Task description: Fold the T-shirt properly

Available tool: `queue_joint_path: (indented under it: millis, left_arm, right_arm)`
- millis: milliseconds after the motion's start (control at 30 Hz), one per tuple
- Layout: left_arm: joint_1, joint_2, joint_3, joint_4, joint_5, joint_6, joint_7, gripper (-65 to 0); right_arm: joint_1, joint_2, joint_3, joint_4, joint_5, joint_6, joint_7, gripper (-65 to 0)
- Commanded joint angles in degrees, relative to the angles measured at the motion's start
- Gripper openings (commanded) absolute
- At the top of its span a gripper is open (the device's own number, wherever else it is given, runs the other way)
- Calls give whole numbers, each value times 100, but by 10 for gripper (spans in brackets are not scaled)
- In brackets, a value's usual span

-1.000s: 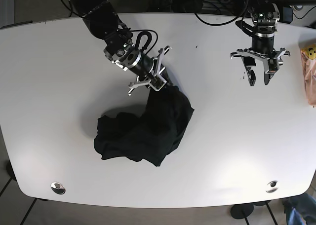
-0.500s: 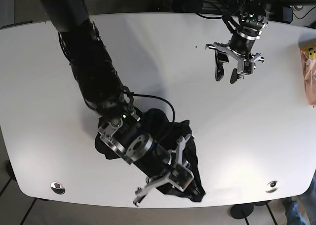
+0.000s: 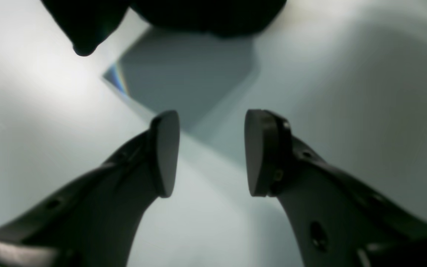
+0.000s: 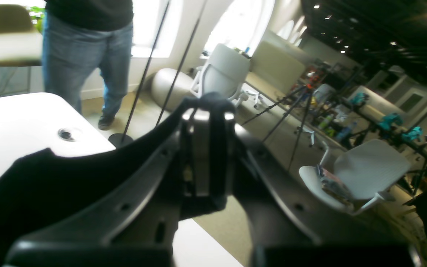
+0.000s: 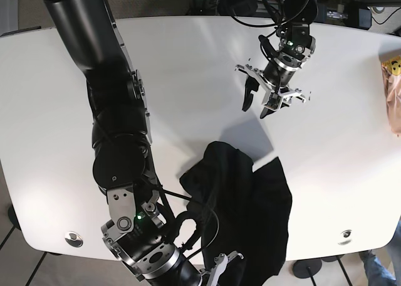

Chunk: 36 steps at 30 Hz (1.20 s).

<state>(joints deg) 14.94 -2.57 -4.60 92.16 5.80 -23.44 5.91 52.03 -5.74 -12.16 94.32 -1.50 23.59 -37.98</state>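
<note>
The black T-shirt [image 5: 247, 201] hangs from my right gripper near the table's front edge, one end lifted past the edge. My right gripper [image 5: 220, 266] is at the bottom of the base view, shut on a bunch of that cloth. In the right wrist view its fingers [image 4: 206, 155] pinch the T-shirt [image 4: 50, 181], which drapes to the left. My left gripper [image 5: 255, 104] hovers open over the bare table, beyond the shirt. In the left wrist view the left gripper [image 3: 211, 150] holds nothing, and the T-shirt [image 3: 198, 15] edge shows dark at the top.
A pink bag with a yellow face [image 5: 393, 88] sits at the white table's [image 5: 56, 110] right edge. Metal grommets [image 5: 74, 238] [image 5: 345, 236] mark the front corners. Beyond the table edge a person in jeans [image 4: 87, 55] stands, with chairs [image 4: 361, 174] and tripods around.
My right arm swung from the far side to the near edge, dragging the shirt with it and lifting one end. The left gripper moved left in the base view and nearer the table's middle.
</note>
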Motion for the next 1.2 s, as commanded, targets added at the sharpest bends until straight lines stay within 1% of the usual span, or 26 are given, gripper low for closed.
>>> queue_joint_path:
  millis: [33, 100, 233, 333, 367, 433, 467, 533, 667, 733, 800, 833, 900, 933, 1000, 1100, 1200]
  left_arm:
    - [-197, -11, -1, -78, -57, 335, -138, -381]
    - [-435, -20, -1, -201, -57, 529, -138, -379]
    - [-953, -3, -1, -543, -57, 538, -121, -376]
    - [-1296, -38, -19, -587, -57, 538, -86, -372]
    - [-1384, -46, -28, -596, -57, 538, 20, -350]
    - [-1604, -55, -63, -605, -57, 538, 363, -274]
    - [-1657, -55, -160, -605, -57, 529, 371, -268]
    - [-1753, -55, -265, -623, -57, 520, 380, -268]
    - [-2158, -424, -230, -1229, -66, 511, 389, -267]
    - [-2421, -565, -230, -1607, -66, 502, 380, -267]
    - [-2562, -662, -89, -1845, -75, 502, 327, -267]
    - [-2615, -723, -1, -1959, -75, 502, 187, -267]
    - [-2712, -864, 253, -2363, -75, 502, -349, -267]
    - [-2799, -908, 447, -2592, -75, 502, -455, -267]
    - [-2993, -926, 632, -2873, -75, 511, -473, -269]
    - [-3195, -899, 649, -3058, -75, 529, -481, -310]
    - [-3432, -846, 658, -3321, -75, 529, -481, -315]
  right_arm:
    - [243, -11, 16, 75, 22, -61, 206, -629]
    - [243, -2, 25, 75, 22, -61, 206, -629]
    - [234, -2, 25, 84, 22, -61, 206, -629]
    - [155, -2, 25, 84, 22, -61, 215, -629]
    - [120, -2, 25, 84, 22, -61, 215, -629]
    - [76, -2, 25, 84, 22, -61, 215, -629]
    - [23, -2, 25, 84, 22, -61, 215, -629]
    - [-47, -2, 25, 84, 22, -61, 224, -629]
    - [-82, -2, 34, 84, 22, -61, 224, -629]
    - [-91, -20, 271, 84, 22, -61, 224, -629]
    - [-73, -28, 403, 84, 22, -61, 224, -629]
    - [-56, -28, 403, 84, 31, -61, 224, -629]
    - [-47, -28, 403, 84, 31, -61, 224, -629]
    - [-47, -37, 403, 84, 31, -61, 224, -629]
    - [-47, -37, 403, 84, 31, -61, 224, -629]
    - [-47, -37, 403, 84, 31, -61, 224, -629]
    - [-47, -37, 403, 93, 31, -61, 224, -629]
